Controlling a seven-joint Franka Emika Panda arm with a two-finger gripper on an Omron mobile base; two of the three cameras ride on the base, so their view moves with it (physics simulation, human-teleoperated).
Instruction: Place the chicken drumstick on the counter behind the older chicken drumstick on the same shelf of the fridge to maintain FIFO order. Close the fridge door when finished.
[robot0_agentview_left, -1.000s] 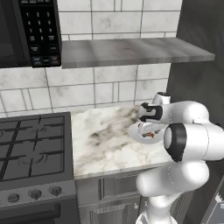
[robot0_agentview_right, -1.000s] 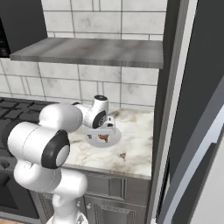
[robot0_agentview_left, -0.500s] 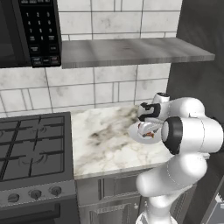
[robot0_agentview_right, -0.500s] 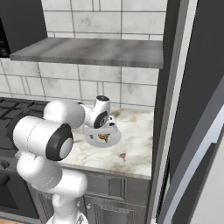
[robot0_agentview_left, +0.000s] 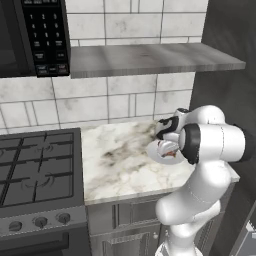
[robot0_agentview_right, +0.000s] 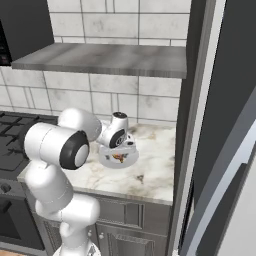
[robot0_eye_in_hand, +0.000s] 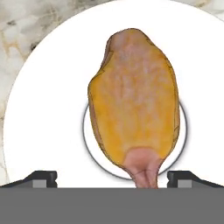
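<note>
The gripper (robot0_eye_in_hand: 112, 177) hangs directly over the chicken drumstick (robot0_eye_in_hand: 133, 103), fingertips (robot0_eye_in_hand: 41, 177) spread wide to either side of its narrow bony end and not yet touching it. The drumstick lies flat across the middle of a white plate (robot0_eye_in_hand: 48, 109), fat end pointing away from the hand. By the look of things the job has barely begun: the drumstick is not yet gripped or lifted, and the carry to the fridge, the placing behind the older piece and the closing of the door all remain.

From the left base view, the plate (robot0_agentview_left: 161, 155) sits on the counter (robot0_agentview_left: 117, 165), a white stone top with grey-brown veining, toward its right end, with the white arm's wrist bent down over it. To the plate's left along the same run lies a black stove top (robot0_agentview_left: 35, 167). To the plate's right stands the fridge (robot0_agentview_right: 220, 130), its tall grey side rising past the counter's end. Behind the plate a white tiled wall (robot0_agentview_left: 110, 105) carries a grey shelf-like ledge (robot0_agentview_left: 150, 59), and a black microwave (robot0_agentview_left: 32, 37) hangs above the stove.
</note>
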